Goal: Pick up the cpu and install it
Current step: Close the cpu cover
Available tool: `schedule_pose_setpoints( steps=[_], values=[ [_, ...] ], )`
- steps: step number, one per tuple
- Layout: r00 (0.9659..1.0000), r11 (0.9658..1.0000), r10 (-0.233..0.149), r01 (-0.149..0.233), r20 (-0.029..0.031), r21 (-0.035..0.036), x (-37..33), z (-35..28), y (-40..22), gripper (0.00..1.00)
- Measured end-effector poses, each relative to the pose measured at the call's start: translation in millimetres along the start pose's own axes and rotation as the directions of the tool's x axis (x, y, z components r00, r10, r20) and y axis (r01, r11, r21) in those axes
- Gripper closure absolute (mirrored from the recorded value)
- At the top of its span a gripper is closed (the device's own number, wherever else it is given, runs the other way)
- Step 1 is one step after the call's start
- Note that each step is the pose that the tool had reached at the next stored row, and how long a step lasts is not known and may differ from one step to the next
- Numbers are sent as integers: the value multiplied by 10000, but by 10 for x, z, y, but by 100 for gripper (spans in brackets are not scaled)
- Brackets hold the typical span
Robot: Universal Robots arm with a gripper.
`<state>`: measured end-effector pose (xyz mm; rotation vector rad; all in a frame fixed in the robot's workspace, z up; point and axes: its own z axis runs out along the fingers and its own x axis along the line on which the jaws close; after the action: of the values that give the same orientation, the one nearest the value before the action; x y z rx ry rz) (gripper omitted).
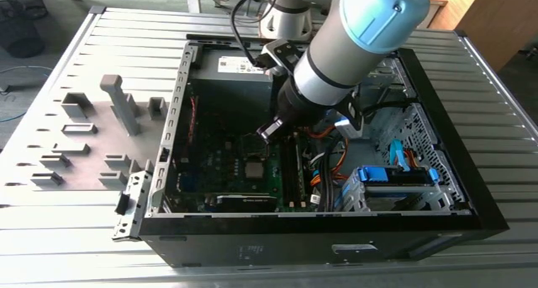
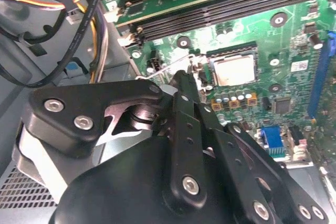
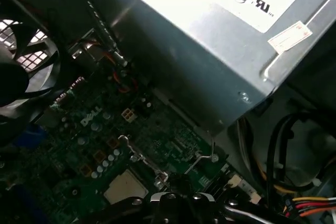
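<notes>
The cpu, a small silver-grey square, lies flat in its socket on the green motherboard inside the open computer case. Both wrist views show the chip in the socket. My gripper hangs over the board just beyond the socket, a little above the cpu and not touching it. Its fingers look shut. A thin metal socket lever runs right at the fingertips; it is not pinched between them.
The grey power supply stands close behind the arm. Coloured cables and a blue drive cage fill the exterior view's right of the case. Memory slots flank the socket. Grey holder frames stand outside the case.
</notes>
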<state>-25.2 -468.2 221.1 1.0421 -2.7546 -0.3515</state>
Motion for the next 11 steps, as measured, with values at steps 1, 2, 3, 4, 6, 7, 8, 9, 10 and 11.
schedule_pose_setpoints(
  steps=[1, 2, 3, 4, 6, 7, 8, 9, 10, 11],
  values=[
    [10000, 10000, 0, 0, -1, 0, 10, -3, -11, 89],
    [10000, 10000, 0, 0, -1, 0, 21, -5, -22, 89],
    [10000, 10000, 0, 0, -1, 0, 32, -8, -35, 89],
    [10000, 10000, 0, 0, -1, 0, 43, -11, -47, 89],
    [10000, 10000, 0, 0, -1, 0, 63, -15, -69, 89],
    [10000, 10000, 0, 0, 0, 0, 72, -17, -78, 89],
    [10000, 10000, 0, 0, 0, 0, 80, -19, -87, 89],
    [10000, 10000, 0, 0, 0, 0, 89, -21, -96, 89],
    [10000, 10000, 0, 0, 1, 0, 96, -22, -105, 89],
    [10000, 10000, -1, 1, 0, 0, 104, -24, -113, 89]
  ],
)
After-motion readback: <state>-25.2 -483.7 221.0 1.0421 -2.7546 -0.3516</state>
